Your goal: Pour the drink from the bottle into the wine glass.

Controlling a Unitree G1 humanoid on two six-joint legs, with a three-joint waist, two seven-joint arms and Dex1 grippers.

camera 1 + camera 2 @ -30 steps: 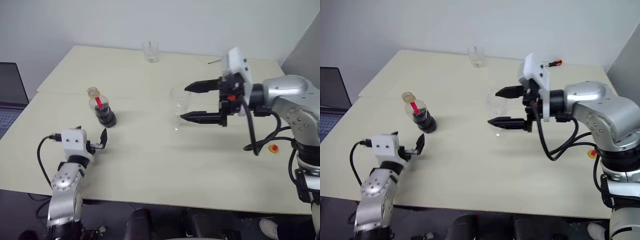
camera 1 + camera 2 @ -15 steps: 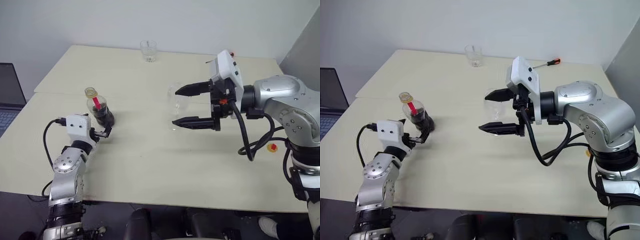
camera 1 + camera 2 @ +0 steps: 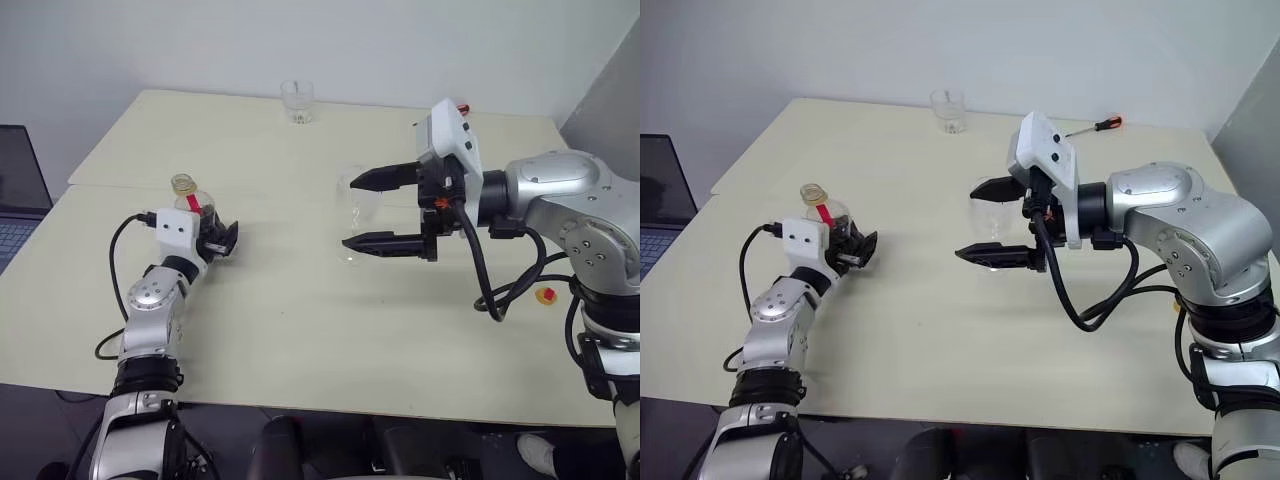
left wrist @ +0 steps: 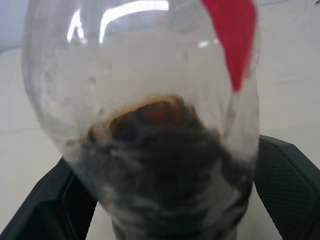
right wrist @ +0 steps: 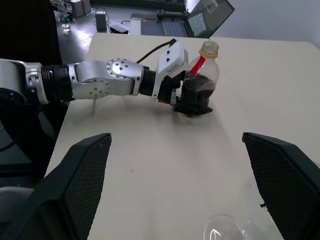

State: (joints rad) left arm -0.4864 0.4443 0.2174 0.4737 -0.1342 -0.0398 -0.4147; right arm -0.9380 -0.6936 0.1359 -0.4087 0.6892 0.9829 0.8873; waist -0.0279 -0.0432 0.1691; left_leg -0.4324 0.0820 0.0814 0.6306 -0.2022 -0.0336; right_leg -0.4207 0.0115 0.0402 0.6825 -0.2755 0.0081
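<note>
Grasp step: the left gripper [image 5: 192, 104] brackets the bottle [image 4: 145, 125] between narrowing fingers, the right gripper [image 3: 375, 212] stands wide; next, clamp and lift.

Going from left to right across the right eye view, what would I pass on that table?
Laptop → bottle with the left pincer around its base → wine glass between the fingers of the open right pincer → screwdriver.
</note>
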